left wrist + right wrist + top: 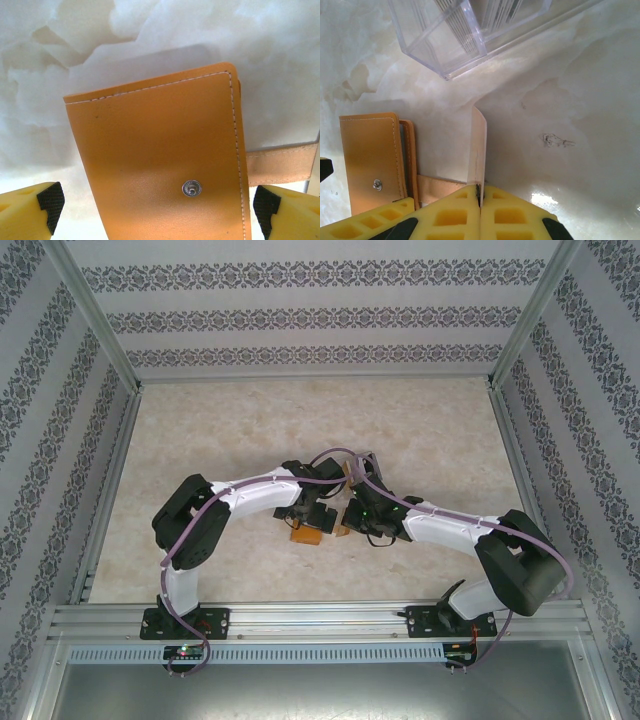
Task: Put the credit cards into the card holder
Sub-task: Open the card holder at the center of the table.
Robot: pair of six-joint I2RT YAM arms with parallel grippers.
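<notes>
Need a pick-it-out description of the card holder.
On the marble-look table, close to the clear plastic box, lies the card holder. It is the flat orange-tan leather-look piece with white stitching and a silver snap stud; the box is see-through.

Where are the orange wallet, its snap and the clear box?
Orange wallet (150,150): left wrist view, front face.
Snap (192,188): left wrist view, its centre.
Clear box (445,50): right wrist view, near corner.

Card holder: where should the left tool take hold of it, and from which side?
Probably across its two long edges, coming from straight above. The card holder lies closed and flat, stud face up, inside the open left tool, so closing would pinch its sides. Avoid the strap: the right tool is shut on it.
</notes>
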